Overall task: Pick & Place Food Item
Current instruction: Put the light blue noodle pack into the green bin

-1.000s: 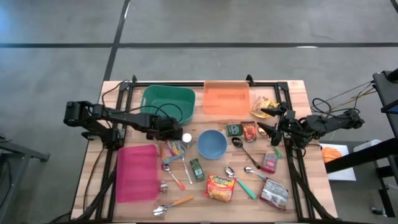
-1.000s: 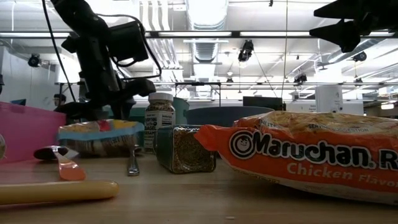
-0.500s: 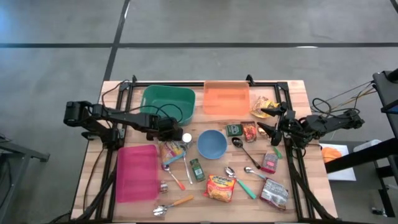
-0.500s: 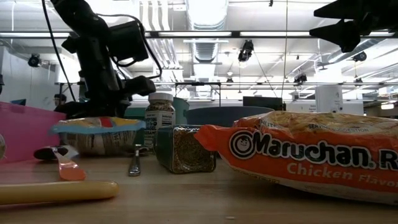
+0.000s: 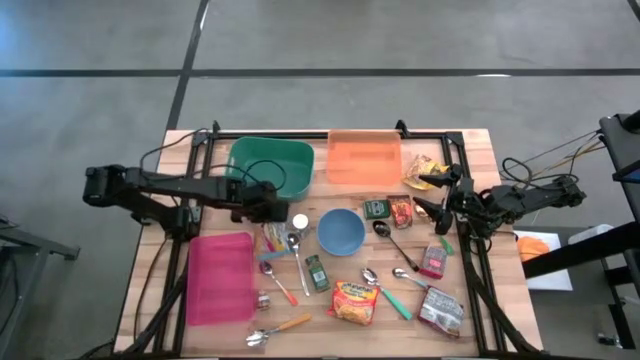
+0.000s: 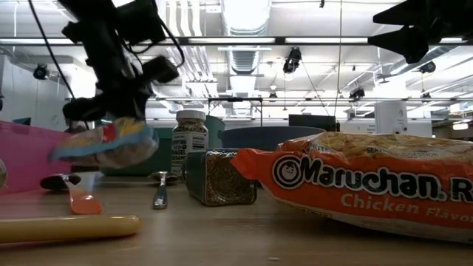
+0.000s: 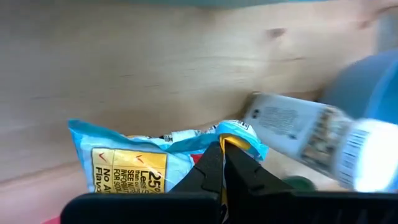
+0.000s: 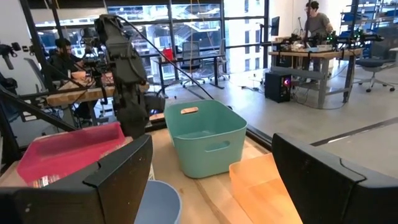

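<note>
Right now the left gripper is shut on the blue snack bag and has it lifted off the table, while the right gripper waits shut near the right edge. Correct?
Not quite. The right gripper waits open, its fingers wide apart in the right wrist view. The rest holds: the left gripper is shut on the blue snack bag, which hangs clear of the table in the low view.

my fingers black | my bag light blue, yellow panel, red patch | bin green | bin orange | tray pink | bowl blue | noodle pack orange, black lettering | table pale wood

Left gripper has lifted snack bag off table
</note>
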Robot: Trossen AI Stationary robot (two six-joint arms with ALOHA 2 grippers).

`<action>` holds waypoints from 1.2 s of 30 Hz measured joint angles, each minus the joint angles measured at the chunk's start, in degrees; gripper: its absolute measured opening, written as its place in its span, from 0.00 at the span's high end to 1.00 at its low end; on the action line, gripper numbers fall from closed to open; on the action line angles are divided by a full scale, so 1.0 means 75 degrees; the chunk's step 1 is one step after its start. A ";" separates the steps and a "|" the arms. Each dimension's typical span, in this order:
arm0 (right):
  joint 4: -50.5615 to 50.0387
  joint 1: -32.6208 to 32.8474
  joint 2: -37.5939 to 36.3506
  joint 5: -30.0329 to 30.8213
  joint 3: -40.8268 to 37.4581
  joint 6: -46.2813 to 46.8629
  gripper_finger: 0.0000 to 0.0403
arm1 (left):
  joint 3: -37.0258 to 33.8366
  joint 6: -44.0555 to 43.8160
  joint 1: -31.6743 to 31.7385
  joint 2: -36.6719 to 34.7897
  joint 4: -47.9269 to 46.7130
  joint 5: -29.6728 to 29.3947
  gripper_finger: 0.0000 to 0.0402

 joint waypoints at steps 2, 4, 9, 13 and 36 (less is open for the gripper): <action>-0.0002 0.0000 0.0000 0.0000 0.0000 -0.0138 0.19 | 0.0000 -0.0003 0.0000 -0.0270 0.0002 -0.0104 1.00; -0.0005 0.0000 0.0000 0.0000 0.0000 -0.0294 0.19 | 0.0000 -0.0008 0.0000 -0.0534 -0.0004 -0.0182 1.00; 0.0000 0.0000 0.0000 0.0000 0.0000 -0.0524 0.19 | 0.0009 -0.0142 0.0000 -0.1098 0.0032 -0.0386 1.00; 0.0000 -0.0003 -0.0002 0.0000 0.0000 -0.0527 0.19 | 0.0012 -0.0301 -0.0023 -0.1532 0.0048 -0.0695 1.00; -0.0006 -0.0003 0.0000 0.0000 0.0000 -0.0784 0.19 | 0.0017 -0.2612 -0.2224 -0.3832 -0.0732 -0.2038 1.00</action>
